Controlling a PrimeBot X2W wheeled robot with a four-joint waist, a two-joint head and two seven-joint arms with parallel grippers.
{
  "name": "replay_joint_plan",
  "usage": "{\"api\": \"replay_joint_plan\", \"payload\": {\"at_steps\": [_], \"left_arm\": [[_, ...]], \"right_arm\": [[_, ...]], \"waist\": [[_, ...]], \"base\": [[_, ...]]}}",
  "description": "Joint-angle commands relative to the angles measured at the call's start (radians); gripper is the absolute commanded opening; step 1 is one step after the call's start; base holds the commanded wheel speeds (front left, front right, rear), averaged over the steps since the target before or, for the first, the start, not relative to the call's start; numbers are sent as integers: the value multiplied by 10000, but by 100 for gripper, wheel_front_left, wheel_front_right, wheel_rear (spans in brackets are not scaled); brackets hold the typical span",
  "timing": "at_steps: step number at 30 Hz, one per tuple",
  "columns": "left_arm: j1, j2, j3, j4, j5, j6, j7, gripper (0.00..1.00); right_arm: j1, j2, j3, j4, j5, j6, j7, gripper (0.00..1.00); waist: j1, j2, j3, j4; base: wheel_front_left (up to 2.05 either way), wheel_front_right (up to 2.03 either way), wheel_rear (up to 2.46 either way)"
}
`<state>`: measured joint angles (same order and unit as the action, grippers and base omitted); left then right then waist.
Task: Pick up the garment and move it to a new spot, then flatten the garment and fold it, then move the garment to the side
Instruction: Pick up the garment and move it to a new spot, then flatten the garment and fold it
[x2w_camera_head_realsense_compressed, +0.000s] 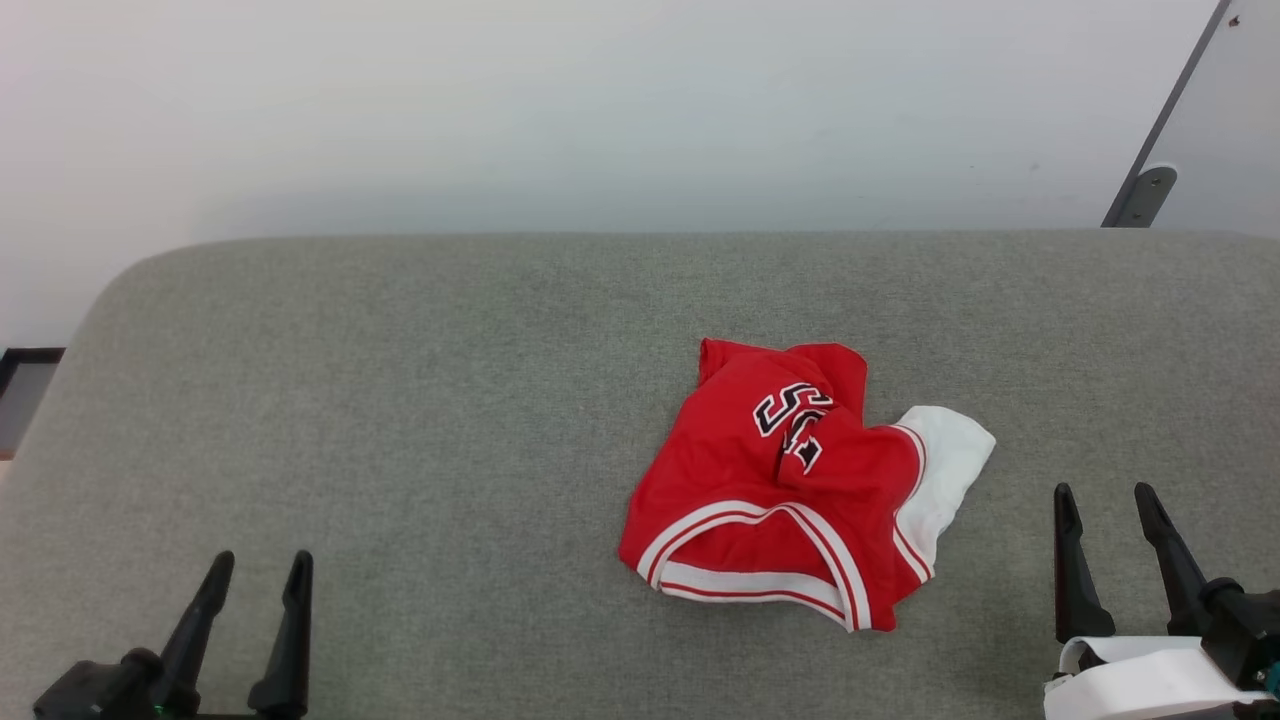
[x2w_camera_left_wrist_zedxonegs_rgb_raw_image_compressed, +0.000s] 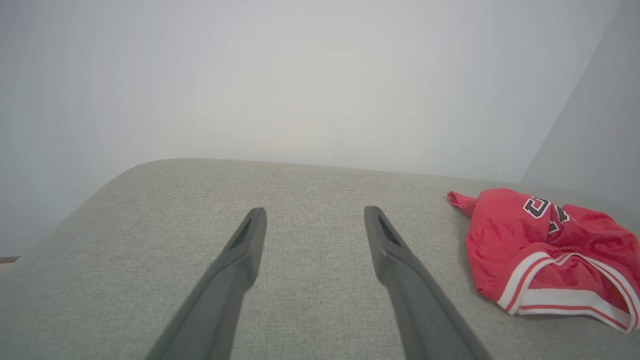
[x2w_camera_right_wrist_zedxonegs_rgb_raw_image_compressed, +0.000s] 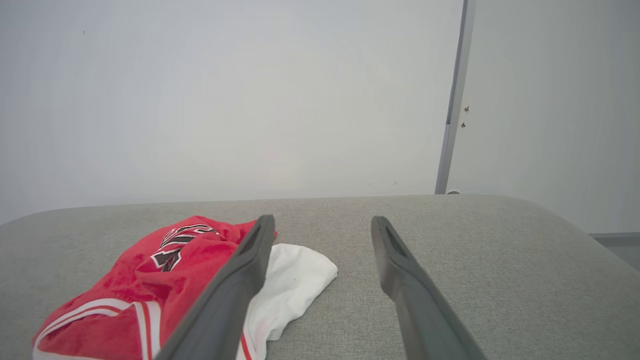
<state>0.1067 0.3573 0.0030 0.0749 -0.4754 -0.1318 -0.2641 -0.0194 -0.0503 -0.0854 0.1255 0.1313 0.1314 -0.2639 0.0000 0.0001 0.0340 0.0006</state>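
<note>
Looking at the garment (x2w_camera_head_realsense_compressed: 790, 490), it's a crumpled heap right of centre on the grey surface (x2w_camera_head_realsense_compressed: 400, 400): light, floppy, probably slippery. Left end effector (x2w_camera_head_realsense_compressed: 262, 565) and right end effector (x2w_camera_head_realsense_compressed: 1102, 495) sit spread and empty. I'd pinch the white sleeve (x2w_camera_head_realsense_compressed: 950, 450) nearest the right one.

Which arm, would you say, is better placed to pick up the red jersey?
Probably the right: the open right gripper sits beside the white sleeve of the red jersey, while the open left gripper is farther off.
</note>
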Motion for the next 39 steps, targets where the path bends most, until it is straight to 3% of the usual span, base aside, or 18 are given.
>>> {"api": "replay_joint_plan", "payload": {"at_steps": [1,11,18,23,28,30,34,39], "left_arm": [[52,-17,-10,21,-28,23,1,100],[1,-16,-82,-84,-101,23,1,100],[-180,71,-80,-187,-312,23,0,100],[-447,289,-192,-253,-652,23,0,100],[-817,576,-380,-347,-977,23,0,100],[-1041,720,-471,-312,-1140,23,0,100],[-1394,926,-717,-359,-1360,23,0,100],[-1733,1081,-912,-376,-1572,23,0,100]], "right_arm": [[104,2,31,9,95,-14,-9,100],[-176,2,134,107,-100,-14,-9,100],[-1047,-33,493,372,-1157,-14,632,100],[-2205,-772,1133,869,-1345,-14,3473,100],[-3455,-1938,2231,1192,-100,-16,7278,100],[-3929,-2210,2160,1154,353,-16,8509,100],[-4712,-2254,1708,1072,688,-16,10377,100],[-5081,-1575,1287,938,105,-14,11931,100]], "waist": [[0,-1,-5,-5],[0,-1,88,34],[0,-1,635,82],[0,-1,1465,159],[0,-1,2281,313],[0,-1,2585,402],[0,-1,3128,594],[0,-1,3606,796]], "base": [[0,0,0],[0,0,0],[0,0,0],[0,0,0],[0,0,0],[0,0,0],[0,0,0],[0,0,0]]}}
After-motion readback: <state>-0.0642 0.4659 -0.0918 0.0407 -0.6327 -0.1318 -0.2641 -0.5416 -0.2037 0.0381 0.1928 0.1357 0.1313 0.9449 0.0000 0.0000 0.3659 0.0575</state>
